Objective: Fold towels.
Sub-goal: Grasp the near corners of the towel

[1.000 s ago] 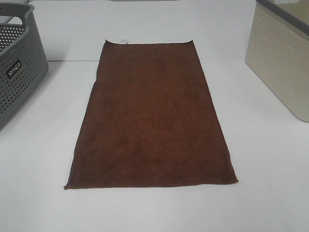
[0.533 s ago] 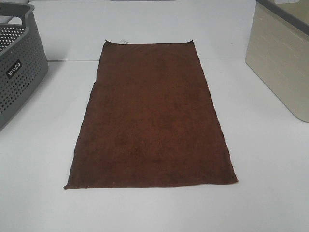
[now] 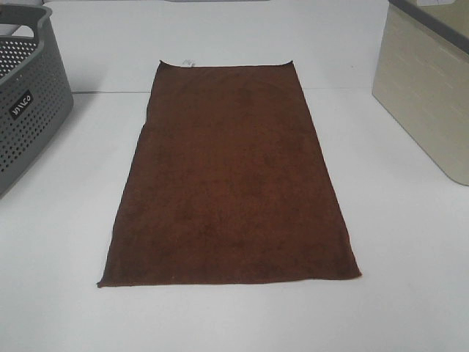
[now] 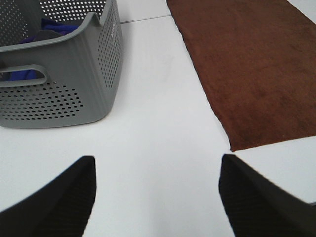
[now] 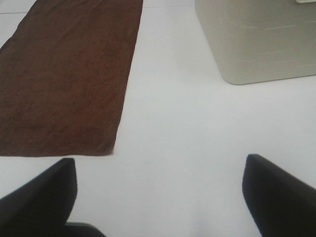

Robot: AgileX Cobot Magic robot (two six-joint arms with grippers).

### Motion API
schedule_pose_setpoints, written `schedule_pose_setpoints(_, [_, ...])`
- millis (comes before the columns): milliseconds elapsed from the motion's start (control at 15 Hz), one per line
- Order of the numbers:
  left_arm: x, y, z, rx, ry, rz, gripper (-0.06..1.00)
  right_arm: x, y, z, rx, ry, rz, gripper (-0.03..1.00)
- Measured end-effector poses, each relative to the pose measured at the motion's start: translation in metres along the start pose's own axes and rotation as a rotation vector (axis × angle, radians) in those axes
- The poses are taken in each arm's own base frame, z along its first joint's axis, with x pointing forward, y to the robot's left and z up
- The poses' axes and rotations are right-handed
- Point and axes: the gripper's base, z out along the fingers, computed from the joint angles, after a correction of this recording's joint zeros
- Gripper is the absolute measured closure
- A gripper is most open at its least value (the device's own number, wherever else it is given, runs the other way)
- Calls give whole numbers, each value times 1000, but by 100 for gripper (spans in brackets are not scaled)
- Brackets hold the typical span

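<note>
The towel [image 3: 231, 176] is laid flat in the middle of the desk [image 3: 410, 242], its long axis set from near edge to far edge. The left claw [image 4: 156, 160] and right claw [image 5: 159, 159] are spread wide and empty. The towel's near-left corner is faced by the former, its near-right corner by the latter.

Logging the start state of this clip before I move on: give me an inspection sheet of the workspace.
Surface: white table, bare around the towel.
Job's things: towel flat, unfolded, tag at its far edge.
Clutter: grey basket on the left, blue cloth inside; beige bin on the right.
Grippers: left tool open, over bare table off the towel's near left corner; right tool open, off the near right corner; neither touches the towel.
Cables: nothing seen.
Surroundings: nothing seen.
</note>
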Motion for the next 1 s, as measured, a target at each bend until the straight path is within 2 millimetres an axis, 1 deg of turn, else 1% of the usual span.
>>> schedule_pose_setpoints(1000, [0,0,0,1,0,0,27,0,0,0,0,0,0,12])
